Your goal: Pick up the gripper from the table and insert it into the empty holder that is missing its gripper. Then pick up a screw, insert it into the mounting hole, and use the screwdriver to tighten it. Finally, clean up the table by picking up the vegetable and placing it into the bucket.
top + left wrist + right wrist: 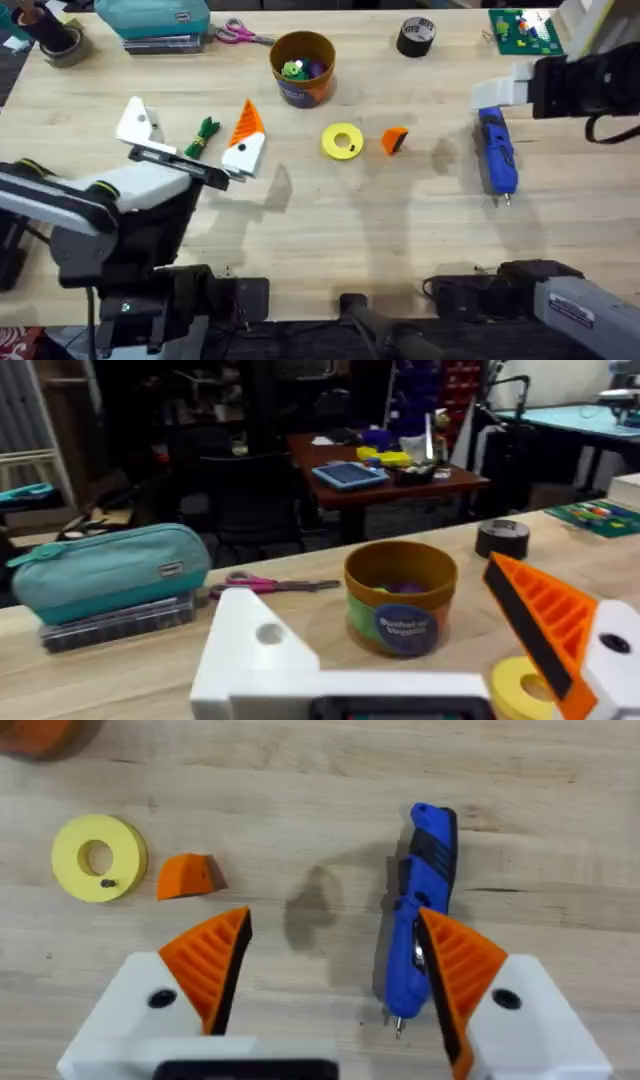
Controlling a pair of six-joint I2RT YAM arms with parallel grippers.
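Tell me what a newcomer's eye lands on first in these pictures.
The left gripper stands out first: one white finger mount has no orange tip, while its other finger carries one. The loose orange wedge lies mid-table beside the yellow disc, with the blue screwdriver to its right, below the open right gripper. The orange bucket stands farther back, and the green vegetable lies between the left fingers.

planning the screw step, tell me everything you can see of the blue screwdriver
The screwdriver is a blue cylindrical tool with black trim, plastic by its look, and a thin metal bit at the end nearer the arms' bases. It lies flat on the wooden table, on the right side, apart from the small orange wedge. The right pincer hangs open above it; nothing grips it.
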